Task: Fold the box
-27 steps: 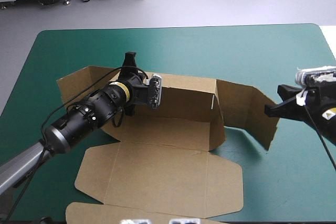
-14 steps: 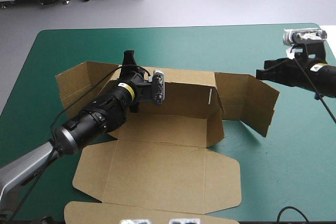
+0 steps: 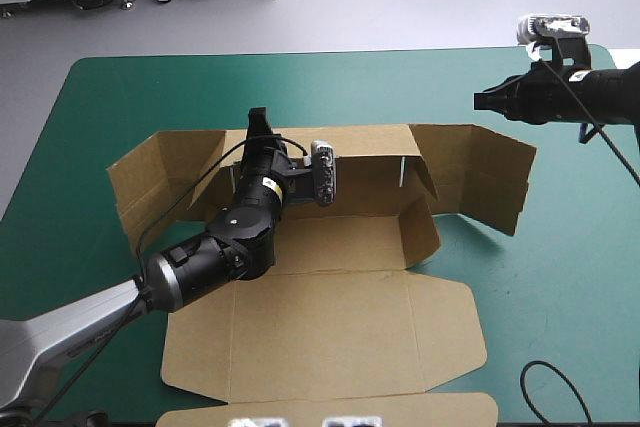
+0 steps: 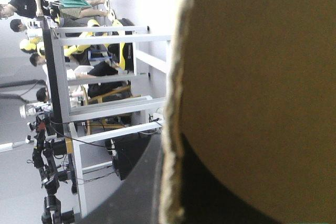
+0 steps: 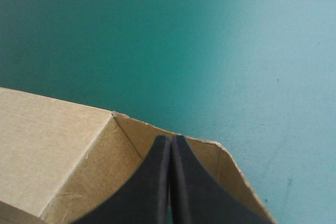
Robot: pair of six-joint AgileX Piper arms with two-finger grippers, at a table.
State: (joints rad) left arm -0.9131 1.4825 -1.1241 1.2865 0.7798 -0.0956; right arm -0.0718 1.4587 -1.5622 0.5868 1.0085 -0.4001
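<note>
left gripper (image 3: 258, 119): nipped on the top edge of the back wall (image 3: 365, 175), a black finger on each side of the board, all but closed
right gripper (image 3: 479, 102): fingers (image 5: 157, 182) pressed together in one point, holding nothing; hovers just over the right flap (image 3: 492, 185); contact cannot be told
box (image 3: 330, 322): brown, on the teal-green cover (image 3: 150, 87), partly raised; floor below the left gripper
right flap: under the right gripper's tip, standing, bent at an angle
left flap (image 3: 150, 179): beside the left gripper, away from the right gripper, standing and splayed outward
lid (image 3: 320, 342): flat on the cover, on the near side of the box
</note>
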